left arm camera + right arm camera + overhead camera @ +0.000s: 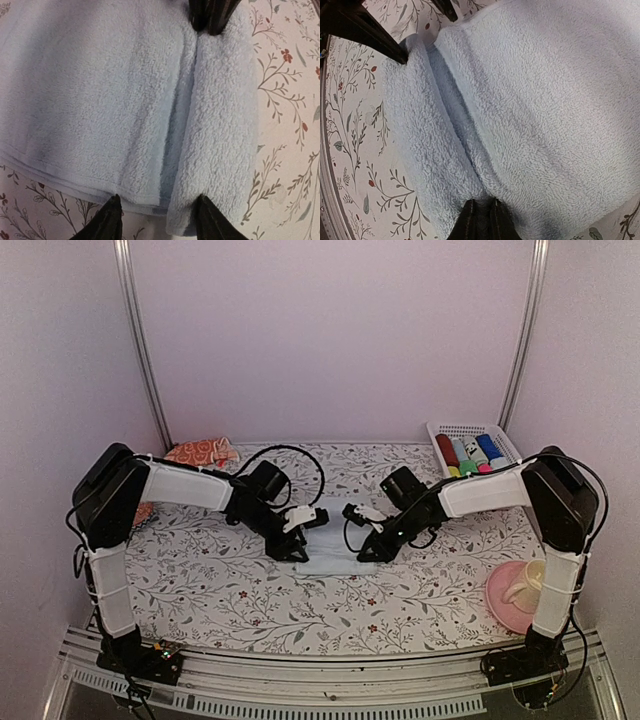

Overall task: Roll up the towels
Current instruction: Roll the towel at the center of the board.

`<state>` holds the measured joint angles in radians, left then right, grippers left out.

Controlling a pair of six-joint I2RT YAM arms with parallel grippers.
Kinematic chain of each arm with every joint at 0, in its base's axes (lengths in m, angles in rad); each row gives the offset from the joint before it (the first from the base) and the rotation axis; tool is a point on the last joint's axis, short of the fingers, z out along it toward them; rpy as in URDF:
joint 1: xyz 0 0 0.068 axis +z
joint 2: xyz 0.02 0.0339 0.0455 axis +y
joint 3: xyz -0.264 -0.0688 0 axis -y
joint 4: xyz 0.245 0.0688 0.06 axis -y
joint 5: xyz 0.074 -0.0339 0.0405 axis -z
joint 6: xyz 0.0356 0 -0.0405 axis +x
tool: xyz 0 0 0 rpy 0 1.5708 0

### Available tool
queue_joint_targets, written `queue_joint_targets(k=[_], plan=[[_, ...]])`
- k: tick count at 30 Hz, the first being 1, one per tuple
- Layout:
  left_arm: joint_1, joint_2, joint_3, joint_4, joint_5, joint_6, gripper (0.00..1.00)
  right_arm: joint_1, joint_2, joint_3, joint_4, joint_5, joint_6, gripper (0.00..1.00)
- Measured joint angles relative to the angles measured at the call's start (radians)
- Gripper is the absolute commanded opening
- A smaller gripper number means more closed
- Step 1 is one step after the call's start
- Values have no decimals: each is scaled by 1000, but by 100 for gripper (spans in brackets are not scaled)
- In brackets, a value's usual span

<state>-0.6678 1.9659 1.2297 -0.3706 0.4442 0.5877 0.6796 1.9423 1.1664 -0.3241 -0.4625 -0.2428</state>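
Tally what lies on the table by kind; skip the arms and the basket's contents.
towels: 2 (light blue towel, orange-red towel)
basket: 1
pink dish: 1
cup: 1
total: 5

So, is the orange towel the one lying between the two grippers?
No, the blue towel lies there, while the orange towel sits apart, far back on the left.
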Motion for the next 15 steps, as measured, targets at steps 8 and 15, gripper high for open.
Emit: queue_joint_targets(k=[8, 15], plan=[[-6, 27, 8, 37, -60, -17, 49, 0, -15, -27, 26, 27, 23, 12], [-7, 4, -7, 62, -93, -12, 66, 0, -15, -28, 30, 35, 32, 12]])
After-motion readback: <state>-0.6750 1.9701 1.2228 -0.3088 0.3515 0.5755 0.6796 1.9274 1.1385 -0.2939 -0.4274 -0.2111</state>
